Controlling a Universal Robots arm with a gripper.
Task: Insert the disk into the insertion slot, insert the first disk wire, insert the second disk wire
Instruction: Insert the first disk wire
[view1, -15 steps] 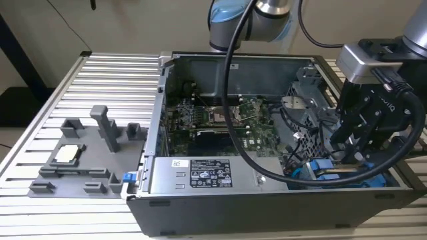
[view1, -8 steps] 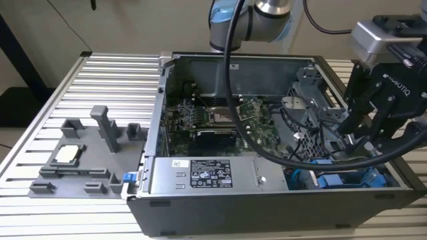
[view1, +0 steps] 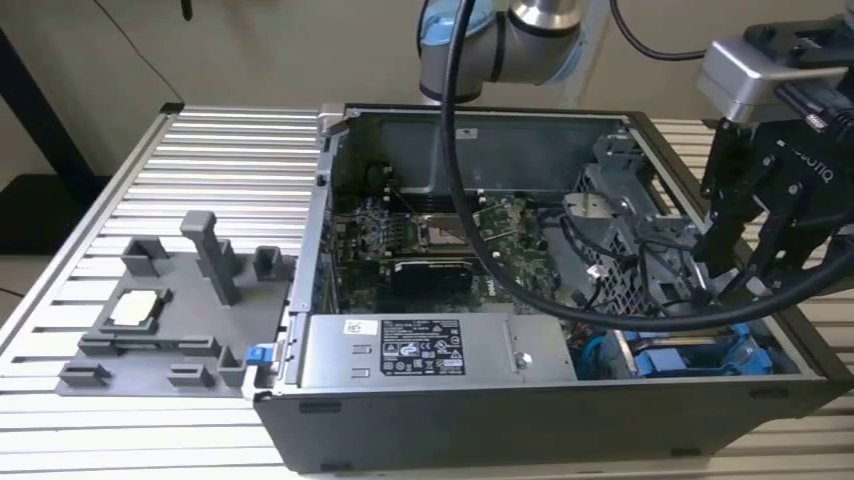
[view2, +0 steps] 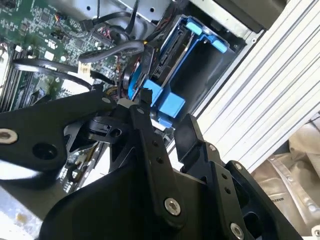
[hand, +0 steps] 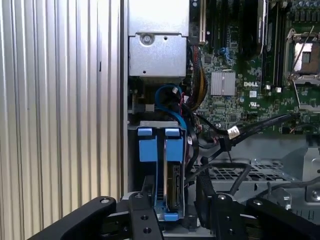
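Note:
The disk (hand: 175, 186) stands on edge in its blue carrier (hand: 150, 150) inside the insertion slot (hand: 131, 165), at the corner of the open computer case (view1: 441, 400). The carrier's blue tabs (view1: 694, 358) show at the exterior view's lower right, and the blue carrier (view2: 186, 60) also shows in the second wrist view. My gripper (hand: 175, 200) hovers just above the carrier, open, with one finger (hand: 147, 197) on each side and nothing held. Loose black wires (hand: 235, 134), one with a white tag, lie beside the slot. The gripper (view1: 734, 285) hangs over that corner.
A motherboard (view1: 441, 235) fills the middle of the case and a power supply (view1: 420, 350) sits along its front. A metal drive cage (hand: 250, 172) borders the slot. A grey fixture (view1: 174, 310) with posts stands on the ribbed table at the exterior view's left.

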